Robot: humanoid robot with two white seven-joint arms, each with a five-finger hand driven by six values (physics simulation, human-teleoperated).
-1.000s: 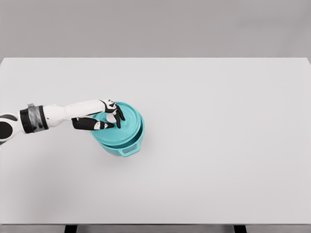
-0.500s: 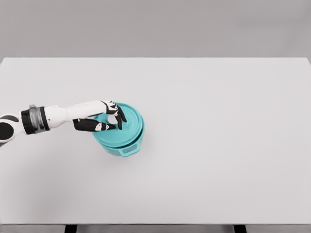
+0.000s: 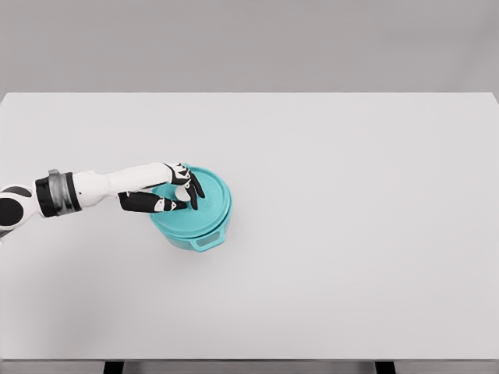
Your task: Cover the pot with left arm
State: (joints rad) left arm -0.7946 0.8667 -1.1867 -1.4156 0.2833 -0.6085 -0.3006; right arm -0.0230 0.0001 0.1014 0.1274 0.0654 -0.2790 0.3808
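On lid [image 3: 204, 204] knob, left fingers [image 3: 192, 187] pinched.

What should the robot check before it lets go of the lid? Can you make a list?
1. Is the lid over the pot? Ok: it covers the top, and only the pot's near side and handle show below.
2. Is the lid sitting flat and fully down? Cannot tell from this one view.
3. Is the left hand holding the white knob? Ok: fingers are closed around it.
4. Is the pot standing on the table? Ok, upright.
5. Is there room to pull the hand away? Ok: nothing else is near it.
6. Is the right arm out of the way? Ok: it is not in view.
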